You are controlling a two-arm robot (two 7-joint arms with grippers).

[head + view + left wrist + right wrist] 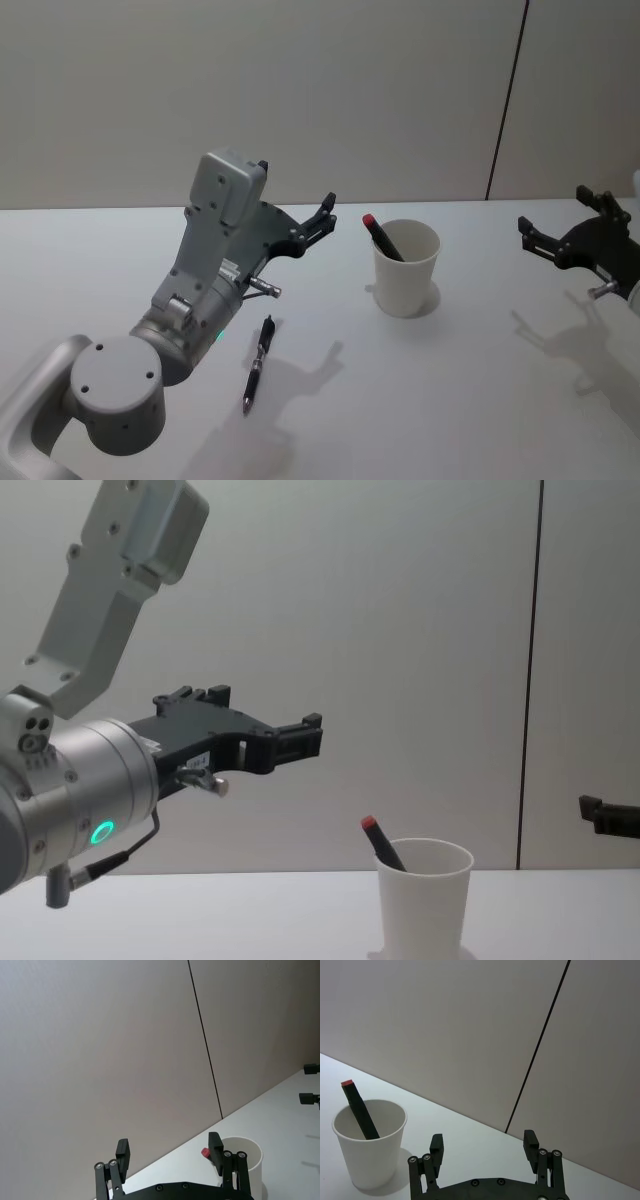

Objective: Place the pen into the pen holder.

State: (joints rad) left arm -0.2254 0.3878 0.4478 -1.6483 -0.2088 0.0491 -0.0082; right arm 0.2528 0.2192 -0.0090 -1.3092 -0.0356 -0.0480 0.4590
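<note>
- Left gripper [322, 215] [169, 1145] [310, 735]: jaws released, fingers spread with nothing between them. Held in the air above the table, to the left of the pen holder and pointing towards it. In the chest view it sits higher than the cup's rim.
- Right gripper [555, 212] [483, 1139]: jaws likewise released and empty. It hangs over the right side of the table, well apart from the pen holder, fingers turned towards it. One finger enters at the right edge of the chest view [592, 810].
- Pen holder [405, 275] [245, 1152] [370, 1150] [425, 900]: white paper cup with a rolled rim, upright on the table, between the two grippers and nearer the left one.
- Red-tipped pen [382, 237] [359, 1110] [380, 845]: dark body, standing inside the pen holder, leaning against the rim on the cup's left side, red end up and clear of the rim. Neither gripper touches it.
- Black pen [258, 363]: lying flat on the table, outside the cup and to its left, just beside the left arm's forearm; untouched.
- Table [450, 400]: plain white top, carrying the cup and the black pen.
- Wall [300, 90]: pale grey panels behind the table, with one dark vertical seam [508, 100] right of the cup.
</note>
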